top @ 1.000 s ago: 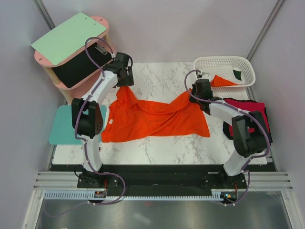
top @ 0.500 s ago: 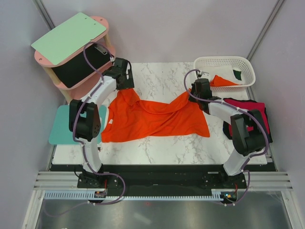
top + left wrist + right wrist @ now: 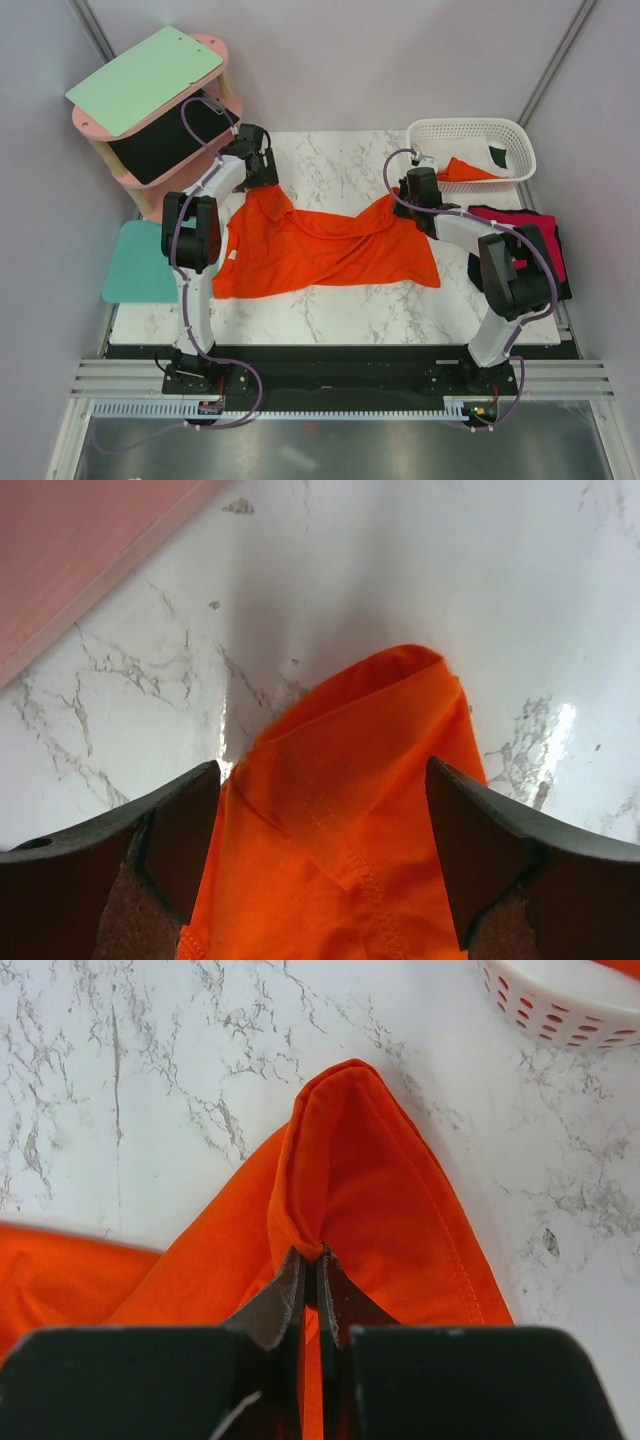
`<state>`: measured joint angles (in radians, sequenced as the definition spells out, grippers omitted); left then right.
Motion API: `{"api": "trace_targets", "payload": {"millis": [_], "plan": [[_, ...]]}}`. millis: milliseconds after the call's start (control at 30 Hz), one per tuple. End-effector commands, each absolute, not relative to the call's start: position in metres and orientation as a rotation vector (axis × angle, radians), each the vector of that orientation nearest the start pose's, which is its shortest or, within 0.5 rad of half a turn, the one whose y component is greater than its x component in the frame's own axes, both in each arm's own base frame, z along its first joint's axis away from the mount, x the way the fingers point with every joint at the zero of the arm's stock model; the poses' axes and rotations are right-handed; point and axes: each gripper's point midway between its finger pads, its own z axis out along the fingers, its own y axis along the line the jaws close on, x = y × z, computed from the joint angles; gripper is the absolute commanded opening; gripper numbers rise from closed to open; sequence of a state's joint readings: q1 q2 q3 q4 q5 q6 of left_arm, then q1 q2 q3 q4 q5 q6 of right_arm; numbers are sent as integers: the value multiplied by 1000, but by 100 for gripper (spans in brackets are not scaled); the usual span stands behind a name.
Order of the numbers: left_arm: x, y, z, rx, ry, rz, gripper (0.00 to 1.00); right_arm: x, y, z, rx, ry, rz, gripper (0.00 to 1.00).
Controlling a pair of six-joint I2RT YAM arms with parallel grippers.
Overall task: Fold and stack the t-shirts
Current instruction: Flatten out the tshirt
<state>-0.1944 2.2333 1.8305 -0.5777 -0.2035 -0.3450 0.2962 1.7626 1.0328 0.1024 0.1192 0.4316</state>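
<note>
Progress looks partial. A bright orange cloth t-shirt (image 3: 330, 250) lies spread and wrinkled across the middle of the white marble-patterned table (image 3: 340, 160), with no fold made in it yet. The left gripper (image 3: 320, 770) hangs over the shirt's far left corner with its jaws spread wide, one on each side of the cloth and gripping nothing. The right gripper (image 3: 310, 1257) is pressed together on a raised ridge of the orange fabric at the shirt's far right corner, pinching it just above the tabletop.

At the right edge of the table, partly behind the right arm, a crimson red shirt (image 3: 520, 222) lies on a black shirt (image 3: 476, 272). I judge this to be the stack so far, though how neatly they are folded cannot be told.

The white plastic lattice basket (image 3: 470, 127) at the far right holds a second orange shirt (image 3: 465, 170) and a dark green cloth (image 3: 500, 157), so more items appear to be waiting. A flat teal rectangular mat (image 3: 135, 265) lies at the left edge, bare.
</note>
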Motion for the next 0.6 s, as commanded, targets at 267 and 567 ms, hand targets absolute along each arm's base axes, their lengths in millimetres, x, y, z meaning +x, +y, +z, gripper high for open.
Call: {"api": "trace_targets", "payload": {"millis": [267, 567], "plan": [[568, -105, 72, -211, 2429, -83, 69, 461, 138, 80, 229, 2160, 306, 4], [562, -93, 70, -213, 2433, -5, 83, 461, 138, 81, 229, 2160, 311, 4]]}}
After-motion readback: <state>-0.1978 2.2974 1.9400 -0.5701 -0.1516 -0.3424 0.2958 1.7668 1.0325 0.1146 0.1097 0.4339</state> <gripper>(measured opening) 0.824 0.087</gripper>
